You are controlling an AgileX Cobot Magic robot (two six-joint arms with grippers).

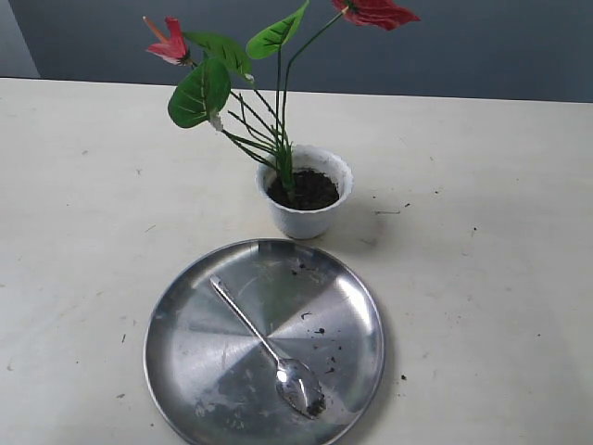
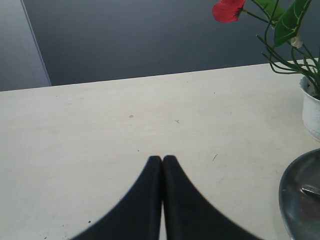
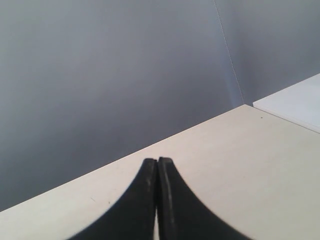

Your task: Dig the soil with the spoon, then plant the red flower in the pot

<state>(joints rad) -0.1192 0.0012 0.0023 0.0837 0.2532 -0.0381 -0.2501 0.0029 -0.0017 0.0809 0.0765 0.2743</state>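
The red flower (image 1: 278,83) stands upright in the white pot (image 1: 304,219), its stems going down into the dark soil (image 1: 310,192). One red bloom (image 2: 227,10) and the pot's side (image 2: 312,112) also show in the left wrist view. The spoon (image 1: 269,348) lies in the steel plate (image 1: 199,362), its bowl toward the front with soil crumbs on it. No arm shows in the exterior view. My left gripper (image 2: 162,159) is shut and empty over bare table, off to the pot's side. My right gripper (image 3: 158,161) is shut and empty, facing a grey wall.
The round steel plate stands just in front of the pot, with its rim (image 2: 300,192) showing in the left wrist view. Soil crumbs (image 1: 394,211) are scattered on the pale tabletop. The table's far edge meets a grey wall (image 1: 482,46).
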